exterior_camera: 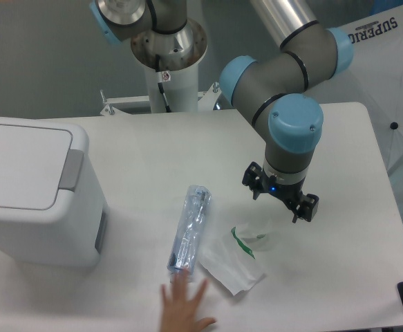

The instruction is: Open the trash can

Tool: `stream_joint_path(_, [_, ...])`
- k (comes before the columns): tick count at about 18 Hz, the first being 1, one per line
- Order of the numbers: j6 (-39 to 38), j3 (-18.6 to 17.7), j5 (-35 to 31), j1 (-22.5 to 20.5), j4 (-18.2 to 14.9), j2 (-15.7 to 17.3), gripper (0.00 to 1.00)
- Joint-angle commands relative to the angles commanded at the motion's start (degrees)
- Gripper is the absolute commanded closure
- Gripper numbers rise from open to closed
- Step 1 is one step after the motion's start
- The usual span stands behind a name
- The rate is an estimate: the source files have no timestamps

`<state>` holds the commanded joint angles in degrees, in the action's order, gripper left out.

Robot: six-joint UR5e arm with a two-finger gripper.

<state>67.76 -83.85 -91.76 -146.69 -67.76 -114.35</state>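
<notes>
One hand (pixel 184 304) (one trash can (pixel 35 194)).

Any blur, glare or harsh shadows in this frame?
Fixed camera: even, soft lighting with faint shadows; the white trash can lid nearly washes out against the table; the hand at the bottom edge looks slightly motion-blurred; the gripper is sharp.

I see the trash can (pixel 32 190) at the table's left edge: big boxy white bin, rounded corners, upright. Flat white lid is shut, grey push tab on its right side. Partly cut off at left.
</notes>
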Motion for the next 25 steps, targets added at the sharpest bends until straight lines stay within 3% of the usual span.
stream_joint_path(16, [-1.14, -1.14, 3.25, 0.35, 1.05, 0.18, 0.0])
stream_joint_path(20, [-7.72, -1.41, 7.2, 0.18, 1.85, 0.26, 0.0])
stream_joint_path(25, [-7.99, -3.08, 7.73, 0.18, 1.85, 0.53, 0.0])
